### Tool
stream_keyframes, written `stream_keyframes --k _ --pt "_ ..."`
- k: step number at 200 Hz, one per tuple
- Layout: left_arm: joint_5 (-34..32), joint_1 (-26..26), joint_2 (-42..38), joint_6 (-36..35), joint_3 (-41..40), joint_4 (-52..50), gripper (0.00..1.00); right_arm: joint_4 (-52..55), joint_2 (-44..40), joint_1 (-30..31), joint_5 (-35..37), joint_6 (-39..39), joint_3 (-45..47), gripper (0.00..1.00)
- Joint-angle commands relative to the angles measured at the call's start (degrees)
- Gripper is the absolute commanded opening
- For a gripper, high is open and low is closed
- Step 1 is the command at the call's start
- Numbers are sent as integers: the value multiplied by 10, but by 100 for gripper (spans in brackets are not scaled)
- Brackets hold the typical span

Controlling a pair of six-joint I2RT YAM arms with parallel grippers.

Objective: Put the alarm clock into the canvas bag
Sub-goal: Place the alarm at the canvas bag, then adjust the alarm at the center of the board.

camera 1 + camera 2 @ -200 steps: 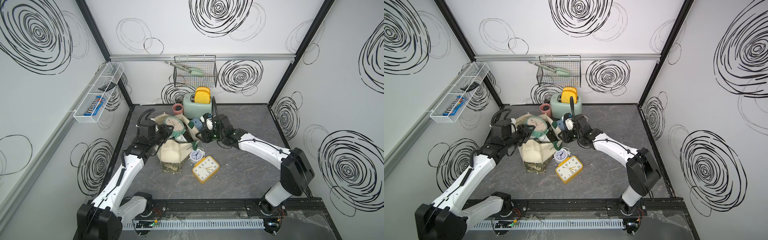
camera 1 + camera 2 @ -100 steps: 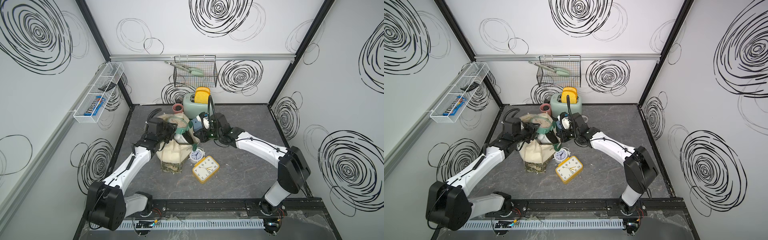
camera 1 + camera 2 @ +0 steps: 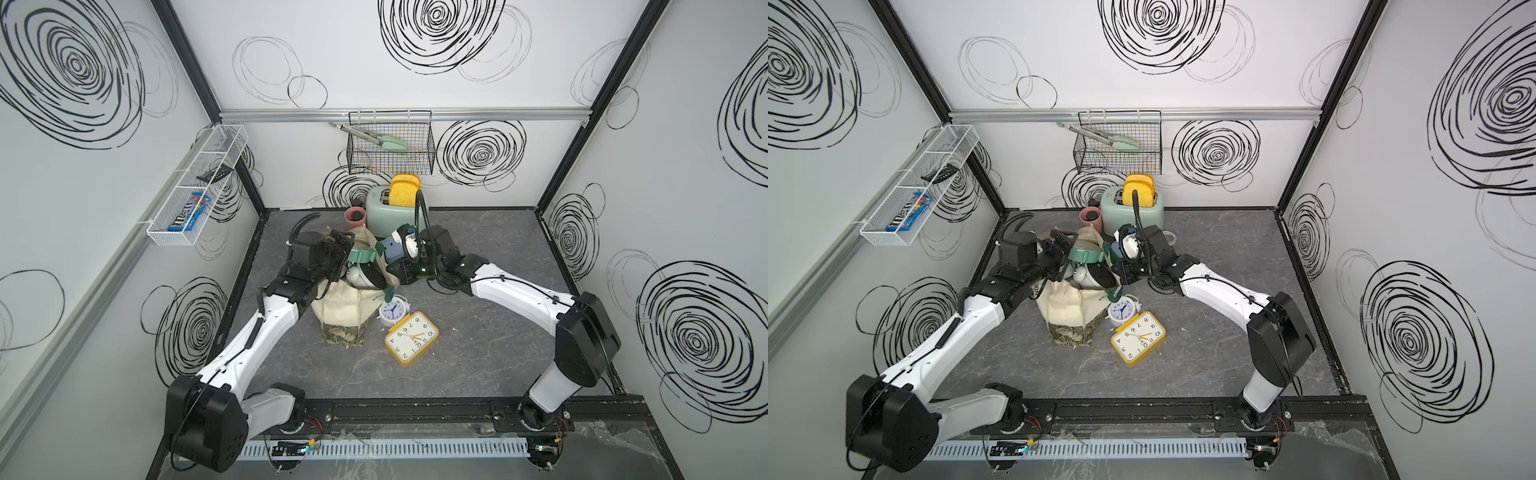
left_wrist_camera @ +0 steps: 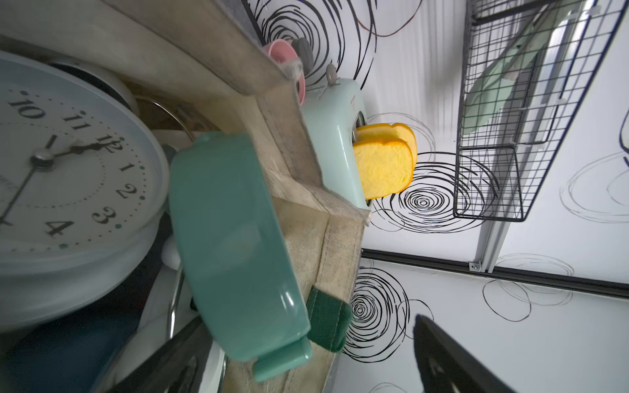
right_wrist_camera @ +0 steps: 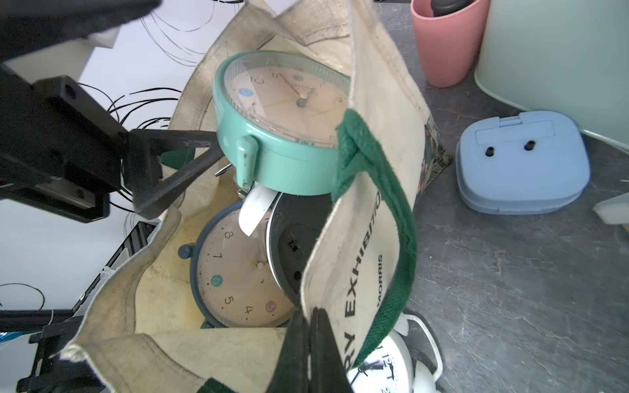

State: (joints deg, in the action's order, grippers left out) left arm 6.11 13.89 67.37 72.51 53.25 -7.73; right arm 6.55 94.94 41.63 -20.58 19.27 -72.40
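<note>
The clock (image 5: pixel 272 136), hard, slick and probably light, perched in the mouth of the limp bag (image 5: pixel 374 211), toward 12 o'clock. The left hand (image 3: pixel 343 251) gaped, gripping nothing; the right hand (image 5: pixel 311 326) pinched the bag's rim. The clock looked best gripped across its case, off the glass.

- Mint-green toaster (image 3: pixel 384 214) at the back edge of the grey tabletop (image 3: pixel 478 345); two yellow bread slices (image 3: pixel 405 193) stand upright in its slots.
- Pink cup (image 3: pixel 354 218) just beside the toaster, with a dark object inside.
- Black wire basket (image 3: pixel 415 166) hung on the back-wall rail, holding mint-handled tongs (image 3: pixel 374 139).
- White mesh shelf (image 3: pixel 170 239) on the side wall, holding an M&M's packet (image 3: pixel 189 212) and a black item (image 3: pixel 214 173) in separate compartments.
</note>
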Motion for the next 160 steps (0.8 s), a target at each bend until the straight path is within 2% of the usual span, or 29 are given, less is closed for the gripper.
stream_keyframes --k 1,39,64,74,85,89,99,118,142,160 --pt "-42 1 -34 -39 24 -86 96 -25 -8 -6 0 0 -8 0" --pt "-86 0 -93 -74 41 -141 96 -27 -22 -22 -6 7 2 0" --pt "-102 19 -104 -161 78 -145 96 -29 -50 -36 -11 11 16 1" --pt "-110 40 -109 -211 97 -142 96 -30 -68 -42 -13 10 24 13" --pt "-116 73 -116 -275 112 -134 96 -27 -91 -49 -11 6 37 21" --pt "-120 87 -118 -297 117 -138 96 -26 -101 -51 -11 3 42 27" --pt "-117 116 -124 -344 127 -147 96 -21 -124 -56 -7 -4 57 53" --pt "-131 185 -145 -403 121 -175 96 -5 -172 -68 7 -12 100 77" --pt "-156 282 -186 -452 79 -200 96 1 -230 -92 -9 1 170 92" --pt "-134 338 -202 -466 45 -229 96 9 -270 -106 -11 19 224 94"
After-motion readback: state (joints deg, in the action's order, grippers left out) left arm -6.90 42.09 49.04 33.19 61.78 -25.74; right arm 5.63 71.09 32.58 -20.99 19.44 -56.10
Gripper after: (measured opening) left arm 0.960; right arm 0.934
